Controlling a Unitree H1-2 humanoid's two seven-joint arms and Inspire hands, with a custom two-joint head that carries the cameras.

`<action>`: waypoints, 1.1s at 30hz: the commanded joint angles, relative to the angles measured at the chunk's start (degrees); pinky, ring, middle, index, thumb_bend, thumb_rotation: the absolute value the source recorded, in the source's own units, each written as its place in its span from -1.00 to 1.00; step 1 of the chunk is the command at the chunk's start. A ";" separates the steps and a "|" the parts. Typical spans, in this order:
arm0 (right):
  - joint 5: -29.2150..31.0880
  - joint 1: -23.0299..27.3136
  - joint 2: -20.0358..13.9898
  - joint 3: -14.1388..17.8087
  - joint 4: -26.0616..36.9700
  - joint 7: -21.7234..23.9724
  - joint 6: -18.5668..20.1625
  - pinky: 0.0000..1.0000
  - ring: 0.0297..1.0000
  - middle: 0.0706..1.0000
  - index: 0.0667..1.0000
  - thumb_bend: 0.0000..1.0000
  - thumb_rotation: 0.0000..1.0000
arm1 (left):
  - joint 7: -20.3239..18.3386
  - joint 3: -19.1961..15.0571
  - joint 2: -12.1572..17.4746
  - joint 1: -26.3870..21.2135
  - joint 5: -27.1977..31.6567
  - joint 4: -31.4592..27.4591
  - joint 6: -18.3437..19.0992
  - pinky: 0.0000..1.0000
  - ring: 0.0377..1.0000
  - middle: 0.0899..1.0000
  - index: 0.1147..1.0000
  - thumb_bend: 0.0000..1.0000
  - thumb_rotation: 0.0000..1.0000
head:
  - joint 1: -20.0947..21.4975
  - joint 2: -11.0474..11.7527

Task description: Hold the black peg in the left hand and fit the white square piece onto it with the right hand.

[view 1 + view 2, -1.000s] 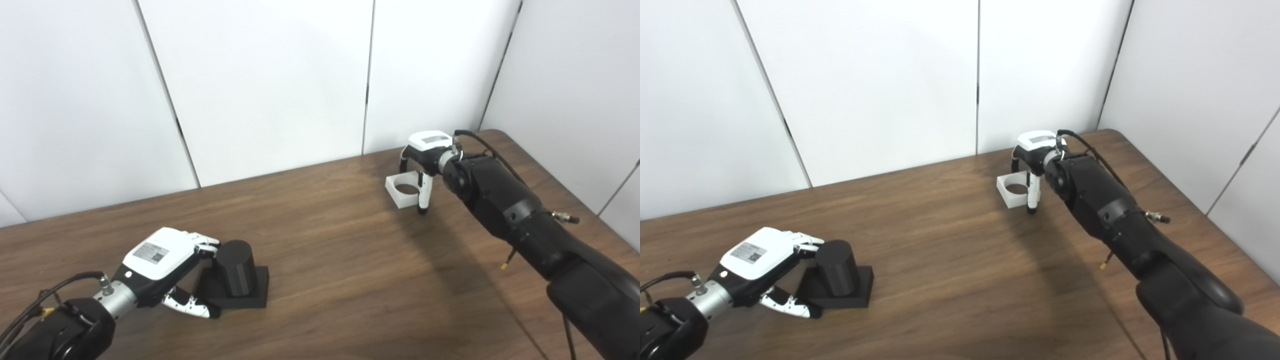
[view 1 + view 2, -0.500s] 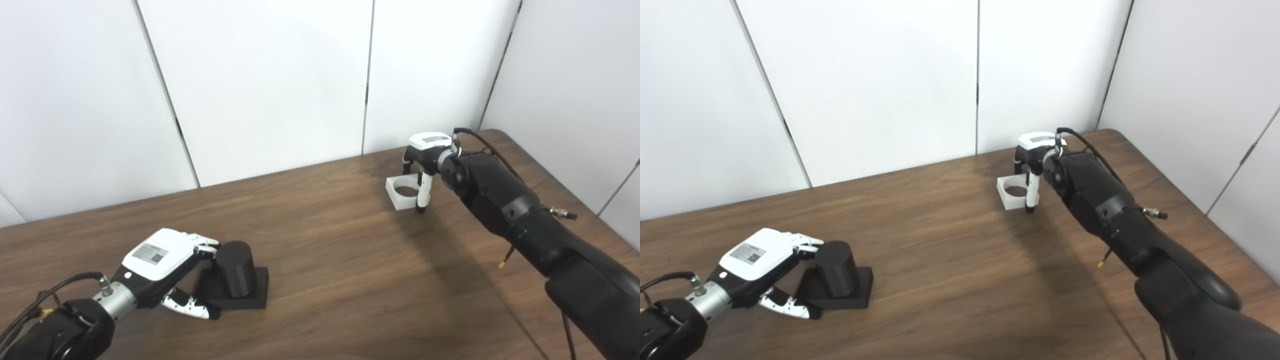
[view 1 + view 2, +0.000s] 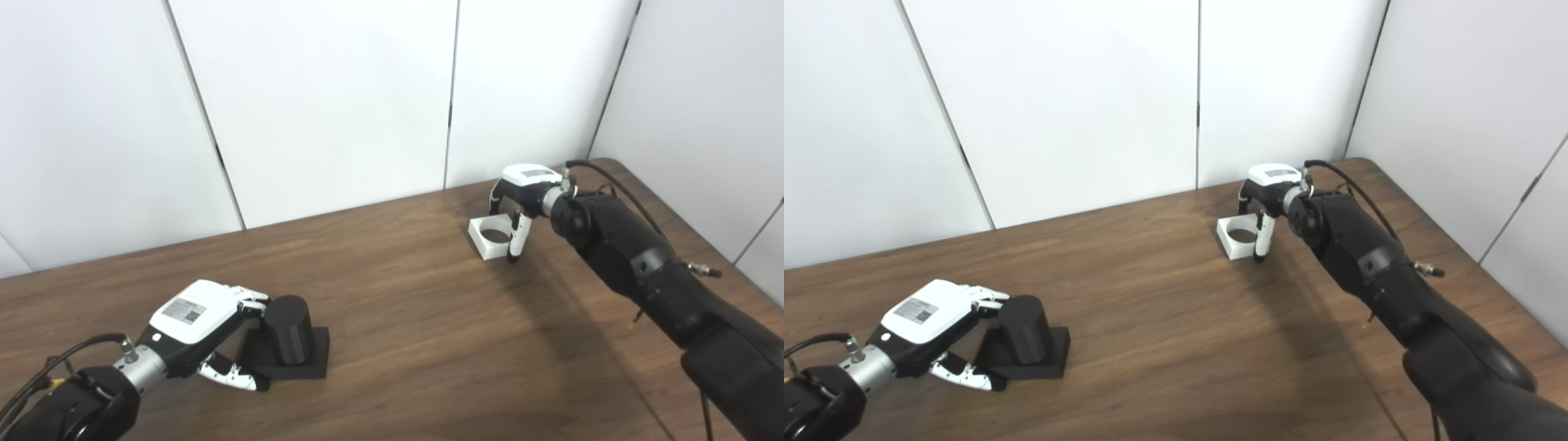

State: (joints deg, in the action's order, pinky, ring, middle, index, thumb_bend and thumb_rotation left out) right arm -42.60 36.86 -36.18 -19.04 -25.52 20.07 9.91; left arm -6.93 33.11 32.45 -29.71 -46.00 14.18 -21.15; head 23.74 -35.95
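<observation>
Fingers of the left hand (image 3: 196, 321) curl around the black peg (image 3: 288, 337), which stands upright on its square base on the wooden table (image 3: 416, 343) at the lower left of the frame. At the upper right, the right hand (image 3: 520, 190) pinches the white square piece (image 3: 490, 239), fingers behind and thumb in front; whether it clears the tabletop cannot be told.
</observation>
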 commanded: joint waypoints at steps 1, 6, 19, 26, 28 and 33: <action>1.61 1.87 -0.71 1.66 3.11 -2.18 -2.51 0.96 0.91 0.64 -0.11 0.04 -0.75 | -4.47 1.25 1.62 2.12 -1.76 1.18 -0.59 0.49 0.61 0.60 -0.15 0.05 -0.86 | -1.73 -0.53; 6.52 1.03 -0.98 4.00 6.12 -0.41 -3.51 0.85 0.89 0.64 -0.11 0.04 -0.75 | -5.06 0.81 0.70 2.32 -1.90 0.62 0.60 0.52 0.64 0.61 -0.15 0.05 -0.86 | -6.83 -1.63; 8.26 0.91 -1.80 3.63 16.55 3.04 -6.84 0.79 0.86 0.63 -0.11 0.04 -0.74 | -6.17 1.44 -1.35 1.78 -3.16 0.01 2.95 0.56 0.66 0.62 -0.15 0.05 -0.85 | -15.91 -3.99; 10.06 0.89 -1.21 3.96 23.35 6.60 -6.67 0.75 0.85 0.64 -0.11 0.04 -0.75 | -6.02 1.56 -2.42 1.42 -3.57 0.06 3.13 0.53 0.66 0.62 -0.15 0.04 -0.85 | -18.37 -4.32; 10.40 1.03 -0.89 3.92 24.93 7.24 -6.91 0.74 0.85 0.64 -0.11 0.04 -0.75 | -6.12 1.54 -2.65 1.39 -3.65 0.05 3.31 0.53 0.66 0.62 -0.15 0.04 -0.85 | -18.94 -4.43; 11.15 1.65 -0.03 3.77 28.22 9.22 -6.71 0.74 0.86 0.63 -0.12 0.04 -0.74 | -6.02 1.50 -3.11 1.34 -3.86 -0.02 3.85 0.54 0.66 0.62 -0.15 0.04 -0.85 | -20.75 -4.85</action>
State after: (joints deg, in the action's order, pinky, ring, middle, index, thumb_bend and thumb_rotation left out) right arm -32.11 34.98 -35.69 -16.40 0.28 29.64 3.96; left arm -9.65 32.34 29.85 -29.82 -46.45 13.09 -17.48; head 2.91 -40.78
